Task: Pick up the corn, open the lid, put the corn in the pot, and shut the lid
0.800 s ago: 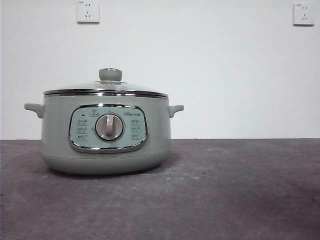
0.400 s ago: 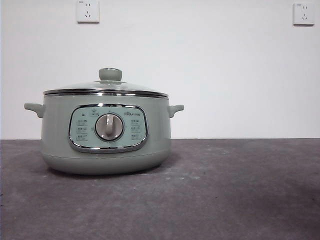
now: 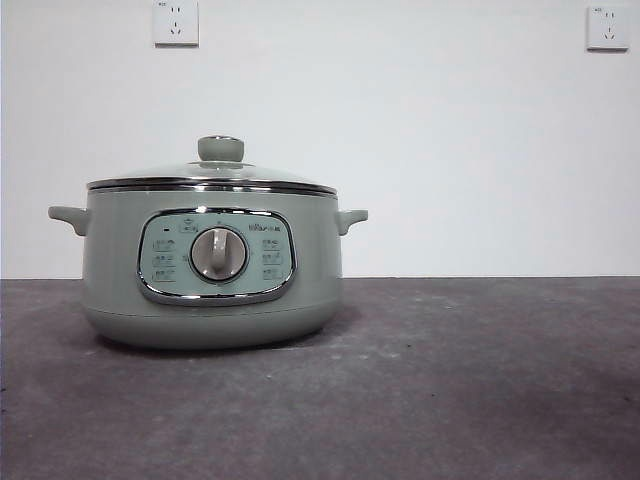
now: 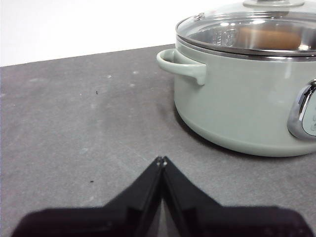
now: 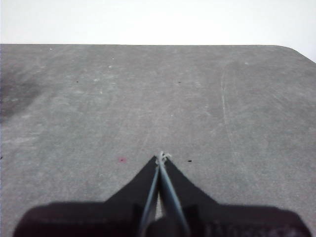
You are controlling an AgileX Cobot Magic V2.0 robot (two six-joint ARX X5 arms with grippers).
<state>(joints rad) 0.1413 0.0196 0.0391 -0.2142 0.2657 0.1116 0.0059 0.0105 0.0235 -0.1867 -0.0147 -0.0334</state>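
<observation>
The sage-green pot [image 3: 212,265] stands on the table at the left of the front view, dial facing me. The glass lid [image 3: 212,176] with its green knob [image 3: 220,148] sits shut on it. In the left wrist view the pot [image 4: 237,98] and lid [image 4: 247,27] are near, and an orange-brown shape that looks like the corn [image 4: 269,38] shows through the glass, inside the pot. My left gripper [image 4: 161,160] is shut and empty, low over the table beside the pot's handle [image 4: 181,64]. My right gripper [image 5: 161,157] is shut and empty over bare table.
The dark grey table [image 3: 450,380] runs to a white wall with two sockets [image 3: 176,22]. In the right wrist view the table's far edge [image 5: 148,44] and a rounded corner [image 5: 296,52] show.
</observation>
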